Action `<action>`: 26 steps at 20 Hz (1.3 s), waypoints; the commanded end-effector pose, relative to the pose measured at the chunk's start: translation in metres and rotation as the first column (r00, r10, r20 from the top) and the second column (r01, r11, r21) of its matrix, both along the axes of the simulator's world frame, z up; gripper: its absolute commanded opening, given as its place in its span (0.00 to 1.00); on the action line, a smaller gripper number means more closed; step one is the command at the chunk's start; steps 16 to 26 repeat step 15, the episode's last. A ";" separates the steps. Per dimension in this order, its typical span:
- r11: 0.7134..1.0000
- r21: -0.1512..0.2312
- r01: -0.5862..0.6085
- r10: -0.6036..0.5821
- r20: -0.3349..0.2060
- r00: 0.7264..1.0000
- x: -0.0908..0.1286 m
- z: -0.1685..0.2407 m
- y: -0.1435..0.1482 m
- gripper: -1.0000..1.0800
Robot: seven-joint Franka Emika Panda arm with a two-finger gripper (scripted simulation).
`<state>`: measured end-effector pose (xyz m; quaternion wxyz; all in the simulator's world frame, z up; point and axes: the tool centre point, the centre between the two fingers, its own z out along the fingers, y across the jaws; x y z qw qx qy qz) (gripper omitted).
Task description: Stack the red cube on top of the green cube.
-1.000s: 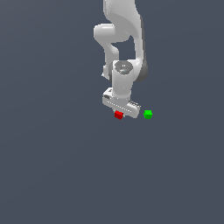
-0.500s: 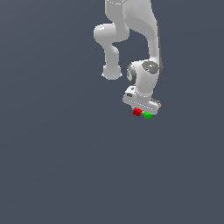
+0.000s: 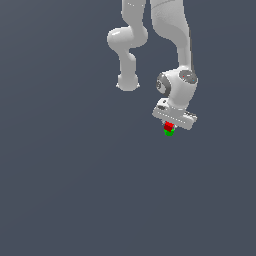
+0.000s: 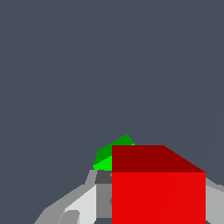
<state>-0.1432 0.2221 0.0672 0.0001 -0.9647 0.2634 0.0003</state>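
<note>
White and bulky, our arm (image 3: pixel 170 45) reaches down over the grey floor (image 3: pixel 65 190). Beneath it our gripper (image 3: pixel 169 127) is clamped on the red cube (image 3: pixel 169 125), which sits directly above the green cube (image 3: pixel 169 133); we cannot tell whether they touch.

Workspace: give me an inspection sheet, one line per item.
Surface: plain dark grey floor, bare.
Job's things: red cube directly over green cube; contact between them unclear.
Clutter: nothing seen.
Grippers: gripper above the stack, fingers beside the red cube; grip appears closed on it.
Cables: nothing seen.
Surroundings: white arm only; no walls or fixtures.
</note>
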 end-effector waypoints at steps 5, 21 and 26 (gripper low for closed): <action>1.000 0.000 0.002 -0.002 0.001 1.000 -0.001 -0.002 0.012 0.00; 1.000 0.000 0.002 -0.002 0.001 1.000 -0.001 -0.002 0.012 0.96; 1.000 0.000 0.002 -0.002 0.001 1.000 -0.001 -0.002 0.012 0.96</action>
